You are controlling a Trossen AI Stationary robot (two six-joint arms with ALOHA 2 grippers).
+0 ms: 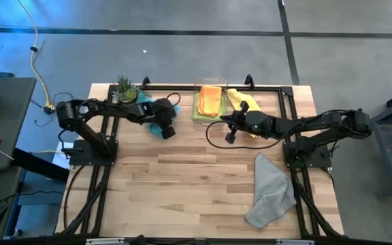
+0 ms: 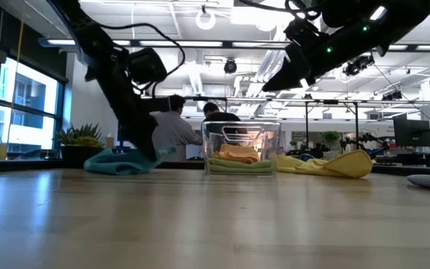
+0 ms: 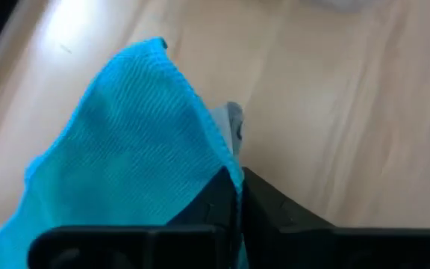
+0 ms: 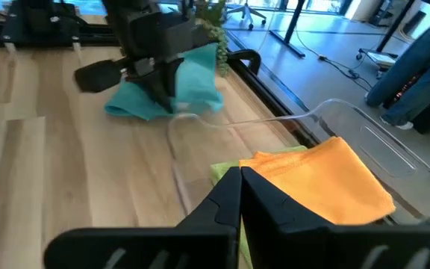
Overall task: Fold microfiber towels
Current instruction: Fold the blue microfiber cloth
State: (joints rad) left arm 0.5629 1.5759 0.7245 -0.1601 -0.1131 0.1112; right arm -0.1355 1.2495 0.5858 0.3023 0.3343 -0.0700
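Blue towel (image 3: 125,149) is pinched tight in the left gripper (image 3: 239,196); right gripper (image 4: 240,196) is closed, empty, over the bin (image 4: 364,131).

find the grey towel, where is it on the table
In the high view the grey towel lies crumpled near the table's front right corner, beside the right arm's base, apart from the other cloths.
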